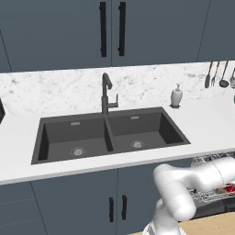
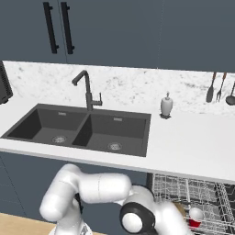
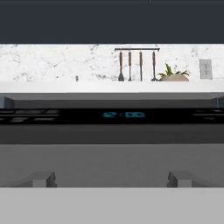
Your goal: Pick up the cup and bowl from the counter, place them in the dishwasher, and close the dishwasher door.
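The fingers (image 3: 112,179) stand wide apart, holding nothing. Straight ahead of them lies the dishwasher door (image 3: 112,153) with its black strip; above it the white counter, hanging utensils (image 3: 136,65) and a plant (image 3: 174,73).

The dishwasher (image 2: 197,202) rack sits pulled out under the counter, right of the black sink (image 2: 78,128).

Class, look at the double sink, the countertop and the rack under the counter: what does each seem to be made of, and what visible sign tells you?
Black double sink: matte, possibly composite, no shine. White countertop: material unclear, smooth, no veining. Silver wire rack: thin metal-looking wires.
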